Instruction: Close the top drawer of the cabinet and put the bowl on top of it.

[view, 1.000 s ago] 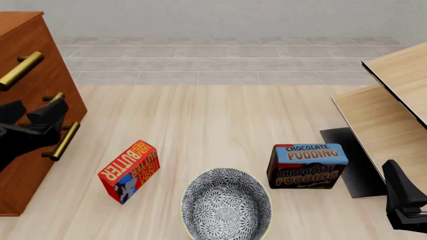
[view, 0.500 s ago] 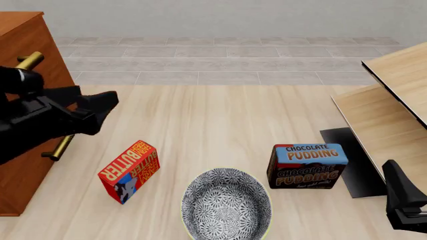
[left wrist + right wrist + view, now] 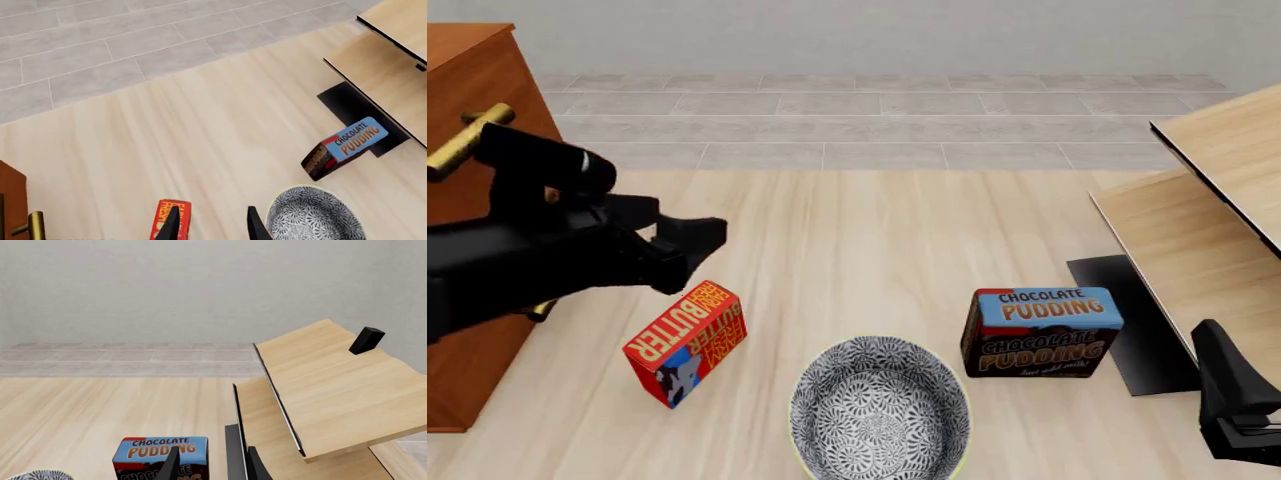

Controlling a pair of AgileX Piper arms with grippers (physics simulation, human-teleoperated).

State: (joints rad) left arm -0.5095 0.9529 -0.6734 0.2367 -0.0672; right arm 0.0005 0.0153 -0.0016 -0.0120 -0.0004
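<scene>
While my left wrist camera looks down on the pale table (image 3: 200,130), my left gripper (image 3: 212,225) shows two dark fingertips set apart with nothing between them. The bowl (image 3: 310,216) lies just beside one fingertip, the red butter box (image 3: 168,217) by the other, and the chocolate pudding box (image 3: 343,147) sits beyond the bowl. Only a sliver of the cabinet (image 3: 12,207) and a brass handle show here.

From the front, my left gripper (image 3: 687,245) hangs above the butter box (image 3: 685,342), beside the cabinet (image 3: 487,90). The bowl (image 3: 881,410) rests on the table (image 3: 854,230), between the butter box and the pudding box (image 3: 1044,330); the lower drawers are largely hidden by my arm.

Through my right wrist camera, my right gripper (image 3: 212,465) stands parted and empty beside the pudding box (image 3: 160,456), with only the bowl's rim (image 3: 37,475) visible; a tilted wooden shelf (image 3: 320,385) appears here.
</scene>
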